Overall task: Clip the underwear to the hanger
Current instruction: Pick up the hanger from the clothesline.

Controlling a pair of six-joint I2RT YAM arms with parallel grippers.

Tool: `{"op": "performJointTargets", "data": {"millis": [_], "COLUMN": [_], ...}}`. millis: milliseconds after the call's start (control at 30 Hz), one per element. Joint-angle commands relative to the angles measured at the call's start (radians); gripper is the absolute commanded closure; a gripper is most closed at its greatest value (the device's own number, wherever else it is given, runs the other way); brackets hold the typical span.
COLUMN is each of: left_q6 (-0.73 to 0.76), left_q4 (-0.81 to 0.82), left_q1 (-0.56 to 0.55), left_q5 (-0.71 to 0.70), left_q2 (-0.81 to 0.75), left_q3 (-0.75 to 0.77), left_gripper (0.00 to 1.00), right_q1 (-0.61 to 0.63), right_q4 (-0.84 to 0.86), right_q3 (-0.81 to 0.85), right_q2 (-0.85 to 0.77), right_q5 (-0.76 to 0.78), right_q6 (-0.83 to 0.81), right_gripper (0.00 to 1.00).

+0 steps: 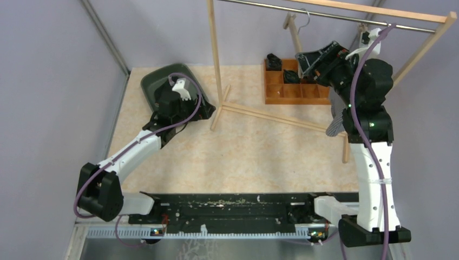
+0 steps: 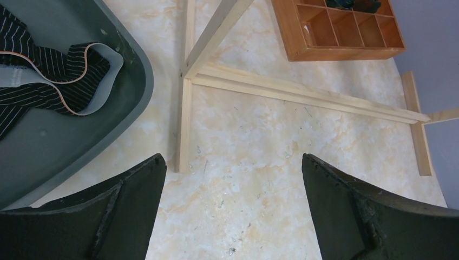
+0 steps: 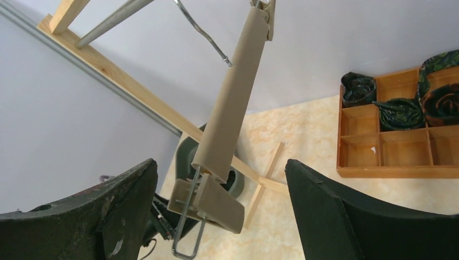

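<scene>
Up at the rail end of the setup, our right gripper (image 3: pixel 219 162) is spread wide with nothing in it. The wooden hanger (image 3: pixel 233 97) sits right in the gap between the fingers in the wrist view. It hangs tilted off the metal rail (image 3: pixel 108 21), with its wire clip (image 3: pixel 189 216) at the low end, and we can't tell whether either finger is touching it.

Our left gripper (image 2: pixel 233 157) is just as wide and also empty. It's hovering over bare table (image 2: pixel 254 216) next to the rack's foot (image 2: pixel 303 95).

The striped underwear (image 2: pixel 54 76) is bunched up in the dark green tray (image 2: pixel 143 81), off to one side of the left fingers and not under them. So we'd say nothing is clipped yet, and the garment hasn't even been picked up.

Stuff we're worried about:
- The hanger only dangles by its hook, so any sideways bump from the right fingers will probably set it swinging or knock it off the rail.
- The waistband is folded over on itself. A grab from the left could catch two layers or just the edge, and then it slips out on the way over.
- That clip is small, and with the hanger tilted it's a fiddly target for floppy fabric.
</scene>
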Motion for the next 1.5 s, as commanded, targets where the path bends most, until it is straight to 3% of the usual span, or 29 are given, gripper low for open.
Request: {"op": "performJointTargets", "data": {"millis": [0, 167, 400, 633, 1067, 1233, 1467], "left_q6": [0.003, 0.001, -0.006, -0.008, -0.019, -0.020, -0.019], "left_q4": [0.026, 0.030, 0.038, 0.042, 0.054, 0.054, 0.053], "left_q1": [0.008, 0.007, 0.007, 0.007, 0.008, 0.007, 0.007], "left_q5": [0.005, 0.000, 0.004, 0.000, 0.008, 0.006, 0.002], "left_q2": [-0.019, -0.026, -0.034, -0.042, -0.026, -0.026, -0.024], "left_q3": [-0.011, -0.022, -0.040, -0.054, -0.062, -0.064, -0.062], "left_gripper": [0.00, 0.00, 0.00, 0.00, 0.00, 0.00, 0.00], "right_q1": [0.039, 0.111, 0.259, 0.264, 0.264, 0.265, 0.264], "right_q4": [-0.001, -0.058, -0.136, -0.109, -0.121, -0.141, -0.161], "right_q3": [0.072, 0.112, 0.152, 0.112, 0.120, 0.149, 0.178], "right_q2": [0.013, 0.052, 0.100, 0.092, 0.071, 0.077, 0.065], "right_q5": [0.022, 0.086, 0.324, 0.415, 0.459, 0.462, 0.481], "right_q6": [-0.024, -0.074, -0.191, -0.228, -0.253, -0.267, -0.282], "right_gripper": [0.12, 0.12, 0.15, 0.30, 0.40, 0.39, 0.26]}}
